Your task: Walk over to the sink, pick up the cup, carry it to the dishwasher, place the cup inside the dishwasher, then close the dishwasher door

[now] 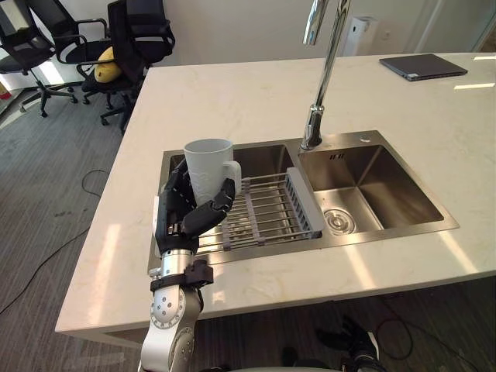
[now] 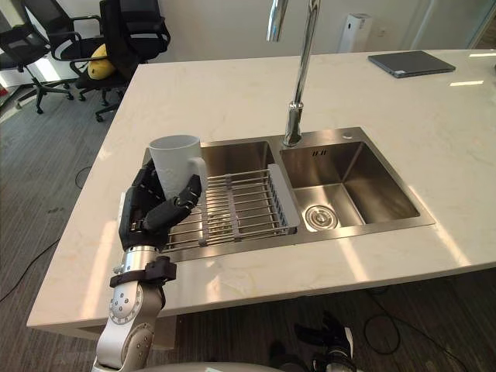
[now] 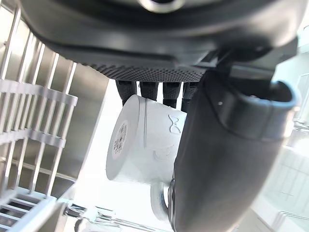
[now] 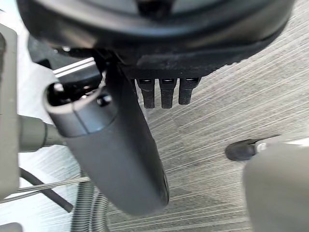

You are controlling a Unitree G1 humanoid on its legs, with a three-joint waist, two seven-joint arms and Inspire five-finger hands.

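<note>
A white cup (image 1: 208, 159) with a handle is held upright above the left basin of the steel double sink (image 1: 391, 184). My left hand (image 1: 186, 213) is shut on it, fingers curled round the body and thumb across the front near the handle. In the left wrist view the cup (image 3: 145, 140) lies between the fingers and the thumb (image 3: 227, 159). My right hand (image 4: 130, 154) hangs over grey carpet, thumb straight, holding nothing.
A wire drying rack (image 1: 267, 209) spans the left basin. A tall chrome faucet (image 1: 322, 77) rises behind the sink. A dark closed laptop (image 1: 422, 66) lies at the counter's far right. Black office chairs (image 1: 77, 39) stand on the carpet at far left.
</note>
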